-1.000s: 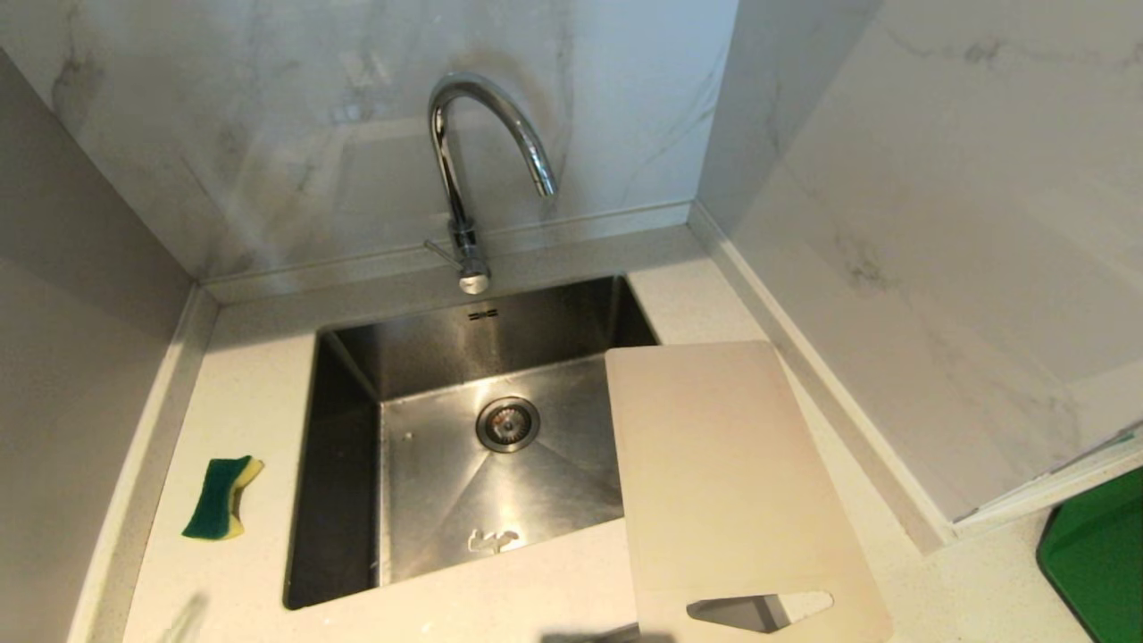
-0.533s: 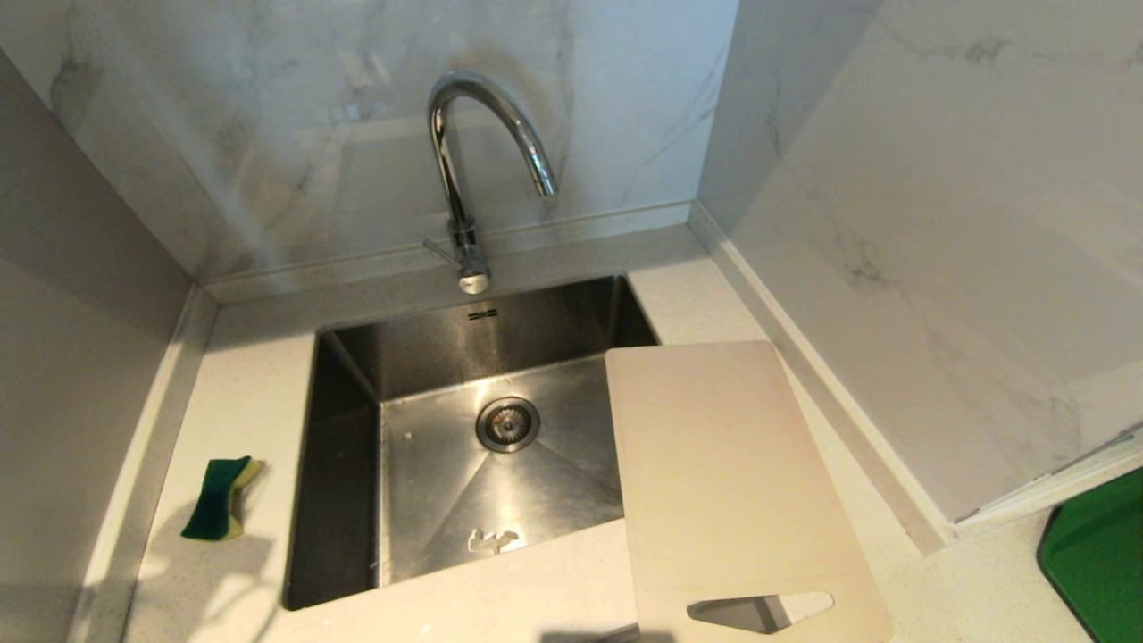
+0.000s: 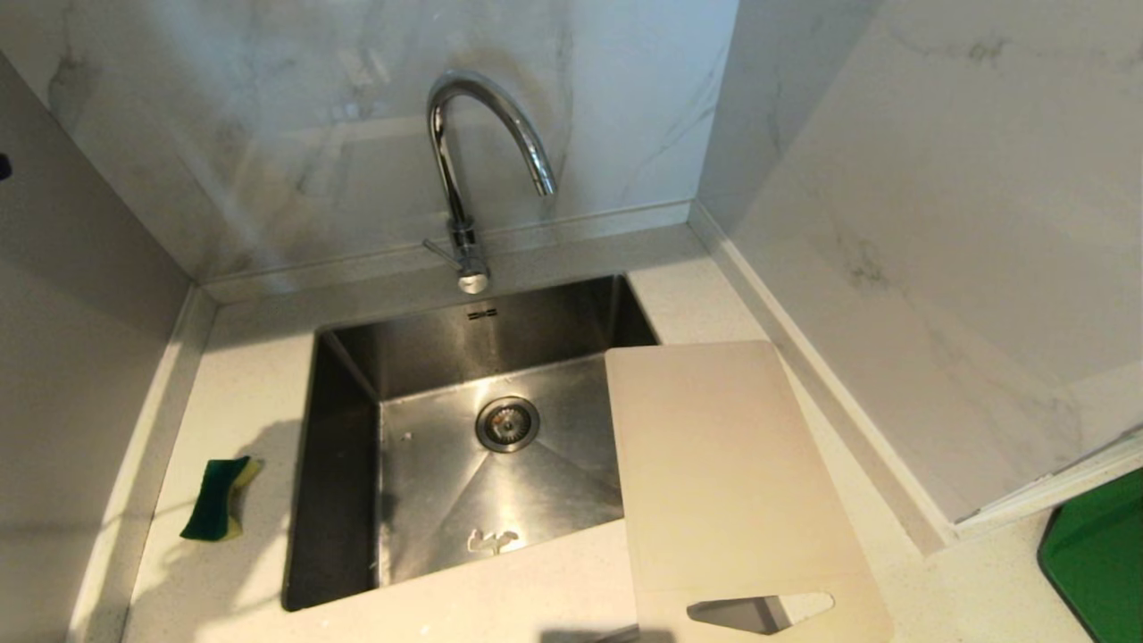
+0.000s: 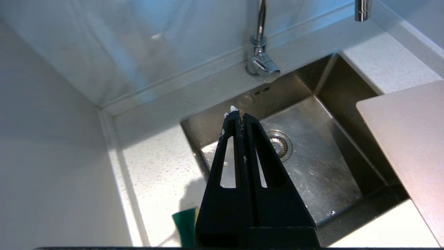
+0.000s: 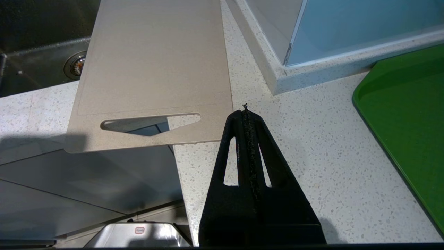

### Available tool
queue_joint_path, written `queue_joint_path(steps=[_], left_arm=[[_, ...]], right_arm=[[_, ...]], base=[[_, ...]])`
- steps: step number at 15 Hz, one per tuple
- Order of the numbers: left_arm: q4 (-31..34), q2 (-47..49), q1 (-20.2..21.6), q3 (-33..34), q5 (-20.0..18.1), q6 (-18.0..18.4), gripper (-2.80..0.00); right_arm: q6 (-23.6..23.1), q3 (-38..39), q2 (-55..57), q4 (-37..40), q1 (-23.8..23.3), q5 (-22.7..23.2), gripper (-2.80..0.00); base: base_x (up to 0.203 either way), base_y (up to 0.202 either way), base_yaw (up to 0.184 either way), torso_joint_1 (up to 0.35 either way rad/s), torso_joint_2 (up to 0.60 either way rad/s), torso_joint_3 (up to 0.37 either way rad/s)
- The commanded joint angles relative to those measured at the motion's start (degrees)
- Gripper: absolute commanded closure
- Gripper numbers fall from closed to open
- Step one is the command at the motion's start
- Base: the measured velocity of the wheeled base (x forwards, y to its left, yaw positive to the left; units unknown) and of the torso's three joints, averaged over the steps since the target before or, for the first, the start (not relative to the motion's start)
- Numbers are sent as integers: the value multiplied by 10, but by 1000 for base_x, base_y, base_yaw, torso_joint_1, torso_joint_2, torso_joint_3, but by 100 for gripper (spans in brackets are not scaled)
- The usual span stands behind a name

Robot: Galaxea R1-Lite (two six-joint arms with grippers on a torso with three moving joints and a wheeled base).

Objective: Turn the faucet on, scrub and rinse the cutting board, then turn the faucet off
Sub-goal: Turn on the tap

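The faucet [image 3: 464, 179] stands behind the sink [image 3: 339, 500], the sponge [image 3: 219, 498] lies on the surface [image 3: 241, 393] to its left, and the cutting board [image 3: 732, 482] overlaps its right rim.

L pincer [image 4: 239, 116]: fingers pressed together, empty, white flecks on the tips; raised and tilted forward-down, seen in its own wrist view, the tip also just showing at the head view's left edge. R pincer [image 5: 245, 113]: fingers also pressed flat together, empty, grit along the seam, angled downward and low. R arm not visible in head view.
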Motion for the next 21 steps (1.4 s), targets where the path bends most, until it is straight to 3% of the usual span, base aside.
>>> queue_joint_path(steps=[1,17,21], left_arm=[[0,27,-8,-10,2,0,0],[-3,6,-3,6,-4,-1,0],[-3,3,39,15,-47,0,0]], right_arm=[[0,0,0,0,0,0,0],[-8,0,0,-1,0,1,0],[-8,0,0,-1,0,1,0]], base=[[0,0,0,0,0,0],[0,0,0,0,0,0],[0,0,0,0,0,0]])
